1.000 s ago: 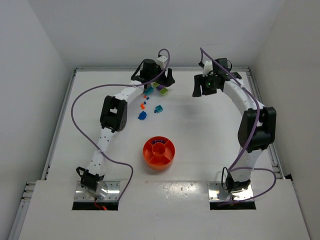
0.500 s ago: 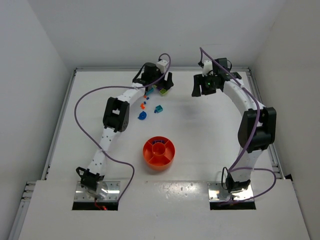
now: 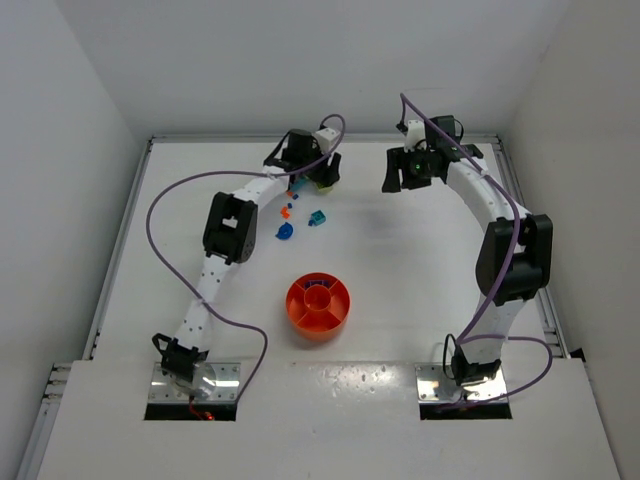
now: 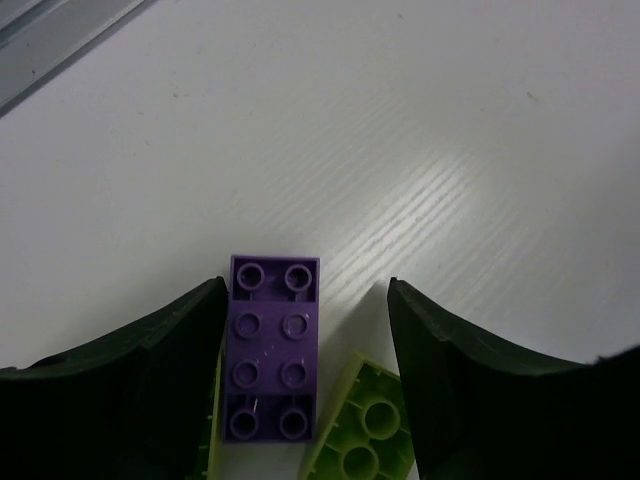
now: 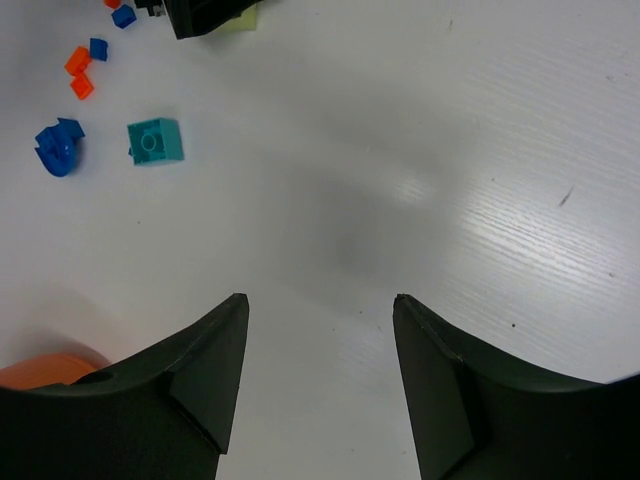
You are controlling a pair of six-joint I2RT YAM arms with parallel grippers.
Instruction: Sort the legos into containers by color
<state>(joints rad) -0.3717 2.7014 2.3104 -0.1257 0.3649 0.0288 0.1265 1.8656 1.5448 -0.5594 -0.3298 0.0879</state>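
White ribbed table (image 3: 420, 260), plain white walls. Round orange plastic tray (image 3: 318, 303) sits mid-table; small mixed-colour legos (image 3: 284, 232) lie beyond it, far-left. Only the left wrist view shows the purple eight-stud brick (image 4: 270, 350) between the spread left gripper (image 4: 305, 300), lime-green bricks (image 4: 360, 440) alongside. Right gripper (image 5: 320, 310) is spread, holding nothing.

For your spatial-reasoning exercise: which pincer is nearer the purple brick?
Left. The left pincer straddles the purple brick; the right pincer hovers well off to its right.
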